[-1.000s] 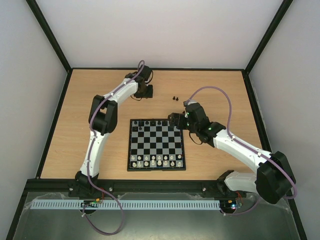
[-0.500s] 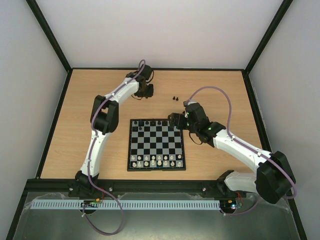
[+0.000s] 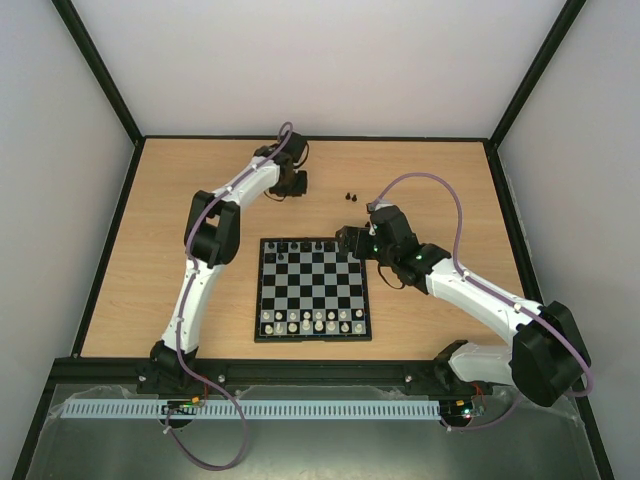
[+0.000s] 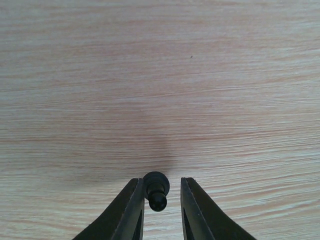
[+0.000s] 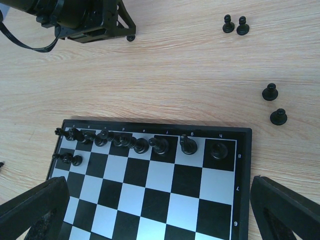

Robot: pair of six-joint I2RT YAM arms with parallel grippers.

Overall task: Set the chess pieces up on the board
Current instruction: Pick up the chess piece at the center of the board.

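A single black pawn stands on the wood between the fingers of my left gripper. It touches the left finger, and a gap shows on its right side. That gripper is at the far side of the table, beyond the board. Several black chess pieces fill the board's far row, and two pawns stand in the row in front of it. My right gripper hangs wide open over the board's far right corner, holding nothing.
Loose black pawns stand on the wood beyond the board: two together, and two nearer its corner. Pale pieces fill the board's near rows. Black rails edge the table.
The left arm has shifted slightly at the far side of the table. The right arm and the pieces on the board have stayed where they were.
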